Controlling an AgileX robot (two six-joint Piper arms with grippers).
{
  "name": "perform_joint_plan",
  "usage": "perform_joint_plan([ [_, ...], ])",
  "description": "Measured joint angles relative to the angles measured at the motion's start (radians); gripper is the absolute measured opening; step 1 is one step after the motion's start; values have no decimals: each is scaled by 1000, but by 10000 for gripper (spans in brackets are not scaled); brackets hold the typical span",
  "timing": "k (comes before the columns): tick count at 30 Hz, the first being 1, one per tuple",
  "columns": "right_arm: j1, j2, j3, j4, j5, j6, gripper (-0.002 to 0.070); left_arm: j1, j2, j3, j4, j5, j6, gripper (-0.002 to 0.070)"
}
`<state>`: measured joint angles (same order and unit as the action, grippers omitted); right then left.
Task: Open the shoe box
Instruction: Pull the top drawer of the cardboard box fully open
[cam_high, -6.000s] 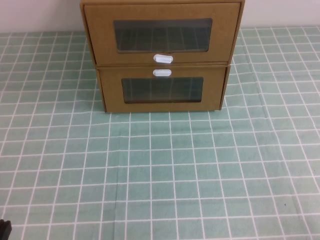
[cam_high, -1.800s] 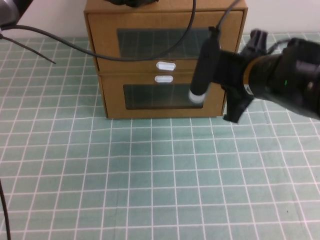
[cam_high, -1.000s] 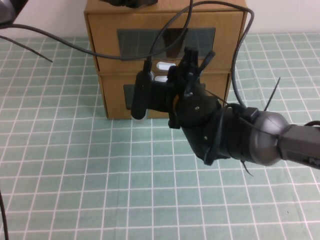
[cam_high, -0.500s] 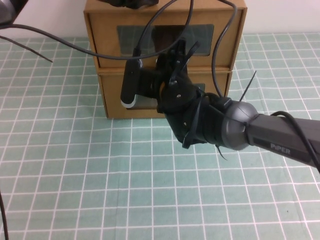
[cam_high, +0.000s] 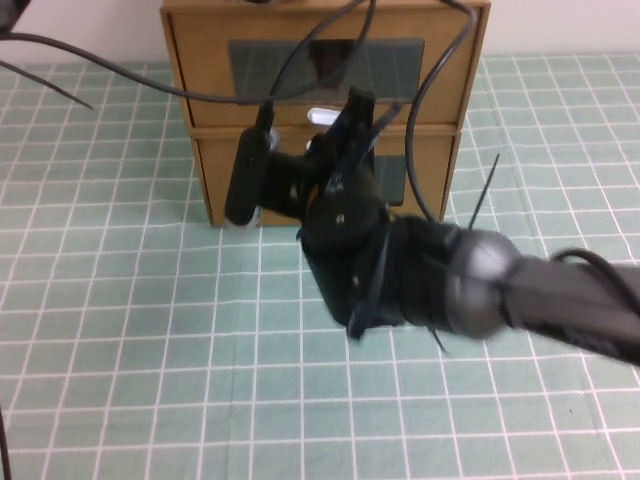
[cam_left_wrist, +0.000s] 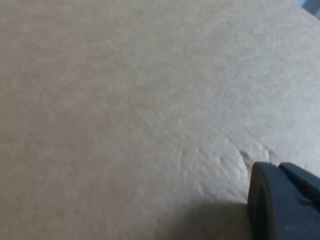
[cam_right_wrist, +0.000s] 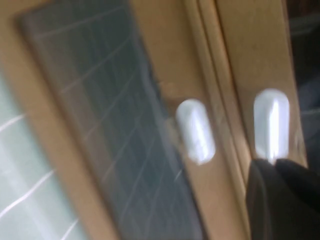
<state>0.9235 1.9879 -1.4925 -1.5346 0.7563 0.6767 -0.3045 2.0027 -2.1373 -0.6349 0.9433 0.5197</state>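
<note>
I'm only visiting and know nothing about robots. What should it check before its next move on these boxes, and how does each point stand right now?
1. Right gripper at the front of the boxes, by the handles: ok.
2. Its jaws shut: ok.
3. Jaws holding a handle: cannot tell. The upper handle and lower handle both show beside them.
4. Left gripper close against bare cardboard; whether it steadies the stack: cannot tell.
5. Upper box and lower box stacked squarely, fronts closed: ok.
</note>
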Motion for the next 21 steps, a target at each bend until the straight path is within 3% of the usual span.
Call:
perform_joint_plan([
  [8,136,-150,218,66,73,30,-12,46,0,0,-52,22,0,-5],
  [15,75,-122,175,-91,37,139,1,46,0,0,-59,33,4,-5],
  [17,38,-100,126,-102,25,142,38,46,0,0,-59,33,6,-5],
  [21,-32,-42,34,-108,2,146,186,46,0,0,-59,35,10,-5],
])
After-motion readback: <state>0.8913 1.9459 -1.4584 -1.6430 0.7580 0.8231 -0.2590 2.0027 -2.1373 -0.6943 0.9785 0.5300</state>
